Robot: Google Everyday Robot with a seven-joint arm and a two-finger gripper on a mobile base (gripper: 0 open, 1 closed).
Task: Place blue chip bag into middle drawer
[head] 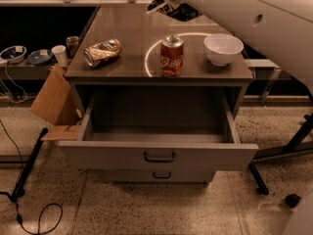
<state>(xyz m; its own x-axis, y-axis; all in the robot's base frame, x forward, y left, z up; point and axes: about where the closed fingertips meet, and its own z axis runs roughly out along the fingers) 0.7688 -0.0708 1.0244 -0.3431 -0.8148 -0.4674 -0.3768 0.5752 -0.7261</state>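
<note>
The middle drawer (112,155) stands pulled open under the countertop, with a dark curved handle on its tall front, and nothing shows inside it. A dark crumpled shape with white patches, apparently the blue chip bag (185,11), is held up over the far edge of the countertop, partly hidden by my arm. My gripper (164,3) is above that far edge, holding the bag, at the end of the big white arm that comes in from the upper right.
On the countertop (132,33) lie a crushed gold-brown can (101,52) at the left, an upright red soda can (172,56) in the middle and a white bowl (223,48) at the right. A shorter drawer front (161,175) is shut below. A cardboard box (51,102) leans at the left.
</note>
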